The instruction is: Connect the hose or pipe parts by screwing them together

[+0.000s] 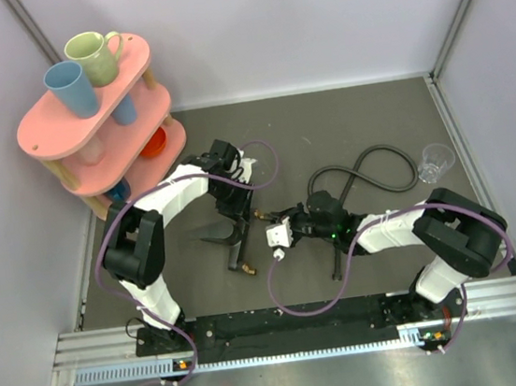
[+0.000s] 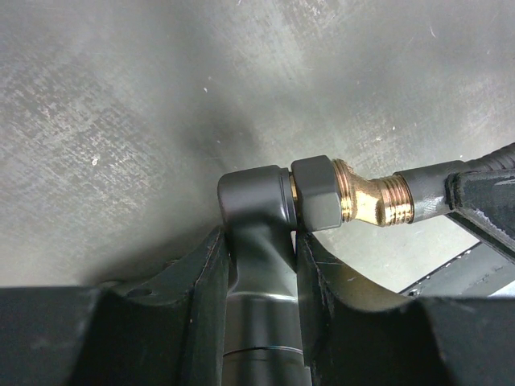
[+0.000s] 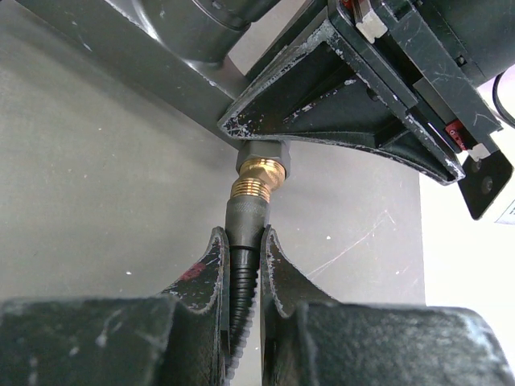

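The left jaws are pinching the fitting by its dark stem, one finger pressing on each side. From above, the fitting is sitting near the middle of the counter, slightly toward the left edge. One prong is pointing at the left edge, and another, tipped with brass, is pointing at the near edge.

The right jaws are pinching the hose just behind its end sleeve, with the ribbed rubber running down between the fingers. The dark end sleeve of the hose is meeting the brass end of the fitting. It is touching the brass threads in line rather than at a tilt, and the threads are showing. I cannot tell whether the fitting is resting on the counter or hanging above it.

Behind the right jaws, the hose is curling across the counter toward the far right corner and looping back. It is passing near a clear cup standing by the right edge.

A pink rack is standing at the far left corner, well apart from the joint. It is carrying a blue cup and a green mug on its top shelf. The purple cables of the arms are arching over the near half of the counter.
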`<state>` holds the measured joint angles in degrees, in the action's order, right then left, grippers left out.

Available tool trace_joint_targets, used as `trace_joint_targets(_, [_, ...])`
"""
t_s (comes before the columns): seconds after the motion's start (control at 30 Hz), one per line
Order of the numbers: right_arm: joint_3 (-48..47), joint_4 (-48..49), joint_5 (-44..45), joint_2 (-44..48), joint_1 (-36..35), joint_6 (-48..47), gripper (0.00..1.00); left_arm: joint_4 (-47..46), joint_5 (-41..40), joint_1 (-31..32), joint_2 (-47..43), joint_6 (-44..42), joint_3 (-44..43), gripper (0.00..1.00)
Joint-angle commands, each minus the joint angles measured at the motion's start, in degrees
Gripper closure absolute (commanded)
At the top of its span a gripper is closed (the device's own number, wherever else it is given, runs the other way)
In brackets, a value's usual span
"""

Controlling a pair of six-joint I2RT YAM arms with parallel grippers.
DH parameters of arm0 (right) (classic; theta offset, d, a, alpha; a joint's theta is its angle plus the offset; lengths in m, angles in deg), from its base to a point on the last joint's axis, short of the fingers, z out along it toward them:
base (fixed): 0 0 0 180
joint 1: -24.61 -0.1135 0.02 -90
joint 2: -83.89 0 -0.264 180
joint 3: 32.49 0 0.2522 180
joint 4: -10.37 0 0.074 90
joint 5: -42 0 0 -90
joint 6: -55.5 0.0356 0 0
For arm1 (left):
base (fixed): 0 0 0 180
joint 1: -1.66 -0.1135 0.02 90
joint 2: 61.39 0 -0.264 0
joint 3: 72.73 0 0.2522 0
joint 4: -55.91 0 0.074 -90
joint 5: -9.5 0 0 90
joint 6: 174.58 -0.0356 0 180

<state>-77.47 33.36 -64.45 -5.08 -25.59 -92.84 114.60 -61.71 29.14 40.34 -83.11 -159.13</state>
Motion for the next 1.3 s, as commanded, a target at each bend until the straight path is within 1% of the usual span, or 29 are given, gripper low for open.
trace_joint_targets(0.0, [-3.92,6.94,-1.48,-1.47,-0.08,-0.55,1.00,0.25,14.79,2.84,-2.51,-0.51,-2.50,1.00])
trace_joint_targets(0.07, [-4.81,5.96,-1.92,-1.82,-0.17,0.42,1.00,0.42,15.40,2.75,-2.42,-0.60,-2.50,1.00])
trace_joint_targets(0.17, [-4.99,6.93,-2.71,-1.91,-0.08,5.86,1.00,-0.45,15.14,2.75,-3.64,-0.07,-1.54,1.00])
trace_joint_targets(0.2, [-4.99,7.36,-2.45,-2.00,-0.08,9.18,1.00,-0.63,15.05,2.75,-4.00,0.02,-1.45,1.00])
trace_joint_targets(0.3, [-3.50,11.40,-2.45,-1.91,0.36,15.34,1.00,-1.95,15.93,2.75,-5.66,0.72,-0.75,1.00])
trace_joint_targets(0.37, [-2.62,14.92,-3.50,-2.09,0.54,17.56,1.00,-2.82,17.59,2.75,-6.37,0.98,-0.31,1.00])
trace_joint_targets(0.47, [-1.65,17.55,-4.20,-2.61,1.32,22.39,1.00,-4.58,18.39,2.75,-7.42,1.42,1.27,1.00])
trace_joint_targets(0.63, [-1.12,19.14,-6.13,-3.75,2.73,30.56,1.00,-6.60,19.53,2.84,-8.92,2.13,3.29,1.00])
trace_joint_targets(0.87, [-2.26,19.58,-6.23,-4.81,4.32,44.26,1.00,-10.29,19.80,2.84,-10.85,3.62,4.88,1.00])
trace_joint_targets(0.9, [-1.92,22.02,-5.45,-5.33,4.58,46.02,1.00,-10.99,19.71,2.75,-11.64,4.41,5.31,1.00])
trace_joint_targets(1.0, [-0.86,24.94,-5.44,-5.95,5.63,53.06,1.00,-13.72,19.36,2.84,-12.96,5.73,7.33,1.00])
trace_joint_targets(1.07, [-1.03,25.82,-6.05,-6.92,6.25,56.92,1.00,-15.04,18.83,2.75,-13.23,6.60,8.13,1.00])
trace_joint_targets(1.13, [-0.86,27.04,-6.05,-7.53,6.34,58.17,1.00,-15.92,18.92,2.84,-13.40,7.31,9.00,1.00])
trace_joint_targets(1.17, [-0.25,27.93,-6.05,-7.71,6.51,61.39,1.00,-16.97,18.83,2.84,-13.58,8.10,9.44,1.00])
trace_joint_targets(1.27, [0.55,29.51,-6.84,-8.32,7.56,66.58,1.00,-18.90,18.13,2.84,-14.46,9.07,10.94,1.00])
